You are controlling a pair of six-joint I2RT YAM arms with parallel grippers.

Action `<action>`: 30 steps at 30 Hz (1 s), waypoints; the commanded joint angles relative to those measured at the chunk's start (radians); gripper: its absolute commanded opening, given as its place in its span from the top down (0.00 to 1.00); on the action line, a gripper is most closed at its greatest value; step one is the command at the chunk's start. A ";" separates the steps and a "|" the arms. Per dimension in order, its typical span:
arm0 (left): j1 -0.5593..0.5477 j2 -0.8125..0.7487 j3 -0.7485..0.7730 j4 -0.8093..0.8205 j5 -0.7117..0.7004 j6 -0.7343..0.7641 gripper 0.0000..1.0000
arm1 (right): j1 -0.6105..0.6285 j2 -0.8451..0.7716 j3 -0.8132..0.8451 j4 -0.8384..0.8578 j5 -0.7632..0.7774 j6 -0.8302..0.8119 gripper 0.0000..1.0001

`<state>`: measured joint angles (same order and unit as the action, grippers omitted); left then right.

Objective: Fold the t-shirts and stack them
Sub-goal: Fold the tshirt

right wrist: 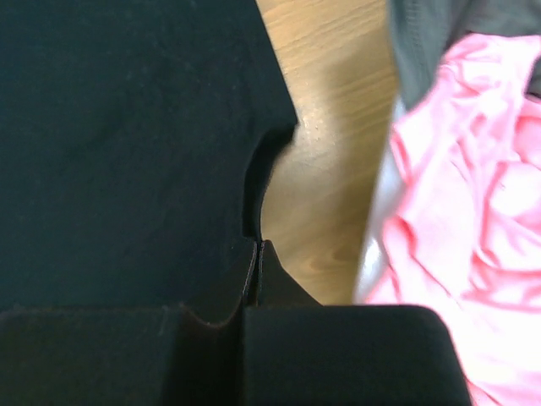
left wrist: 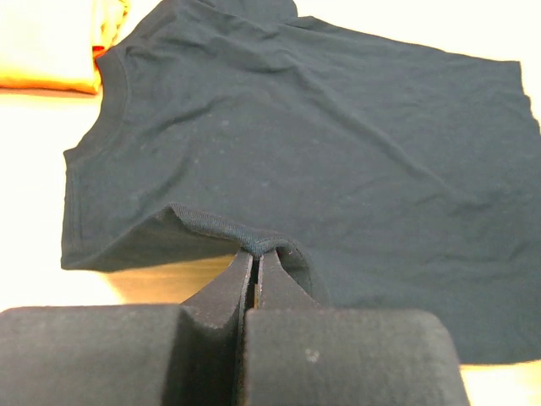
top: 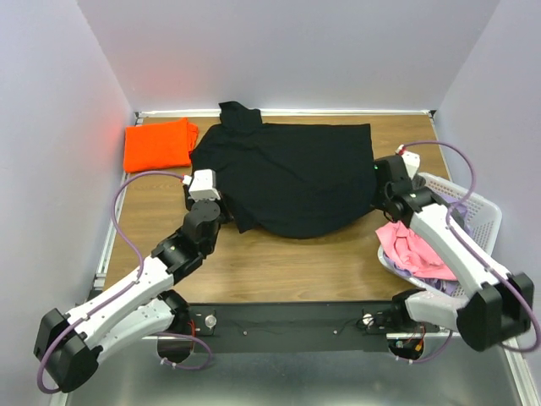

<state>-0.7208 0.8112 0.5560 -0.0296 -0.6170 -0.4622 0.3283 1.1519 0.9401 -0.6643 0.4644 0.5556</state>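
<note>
A black t-shirt (top: pixel 292 178) lies spread over the middle and back of the table. My left gripper (top: pixel 218 205) is shut on the shirt's left edge, pinching a hem fold (left wrist: pixel 258 245) lifted off the wood. My right gripper (top: pixel 378 196) is shut on the shirt's right edge (right wrist: pixel 254 228), next to the basket. A folded orange t-shirt (top: pixel 158 144) lies at the back left, also showing in the left wrist view (left wrist: pixel 51 42). A pink t-shirt (top: pixel 410 245) lies in the basket and shows in the right wrist view (right wrist: pixel 473 194).
A white laundry basket (top: pixel 473 207) stands at the right edge with pink and purple clothes in it. Bare wood (top: pixel 296 266) runs between the shirt and the arm bases. Grey walls close the back and sides.
</note>
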 commanded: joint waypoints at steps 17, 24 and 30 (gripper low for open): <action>0.187 0.357 0.128 0.401 0.204 0.261 1.00 | -0.090 0.498 0.350 0.140 0.071 -0.102 0.99; 0.261 0.539 0.240 0.441 0.283 0.303 1.00 | -0.167 0.583 0.402 0.147 0.053 -0.117 0.99; 0.322 0.666 0.346 0.430 0.339 0.309 1.00 | -0.196 0.680 0.465 0.154 0.025 -0.132 0.99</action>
<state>-0.4316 1.4364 0.8471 0.3645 -0.3389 -0.1787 0.1463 1.7809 1.3533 -0.5255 0.4988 0.4435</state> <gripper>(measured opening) 0.013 0.017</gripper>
